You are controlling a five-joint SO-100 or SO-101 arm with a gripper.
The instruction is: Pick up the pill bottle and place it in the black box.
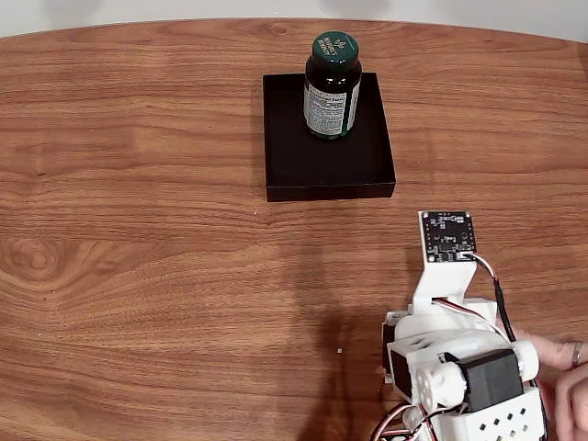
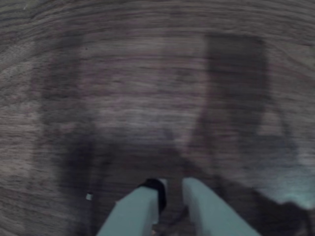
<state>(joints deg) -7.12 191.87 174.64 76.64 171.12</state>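
Folded low at the desk's [image 1: 138,276] near right corner in the fixed view, the white arm [image 1: 459,367] has a person's hand [image 1: 568,367] beside it. Its tool [image 2: 170,189], blurred in the wrist view, seems nearly closed on nothing. Near the far edge, the pill bottle [image 1: 332,85] stands upright inside the black box [image 1: 312,165].

From my remote station, I see a wide wooden table [image 1: 138,276] with warm reddish-brown grain and a knot near its left side in the fixed view. Its curved far edge meets a pale, plain wall [image 1: 138,14]. Even, soft light casts faint shadows.
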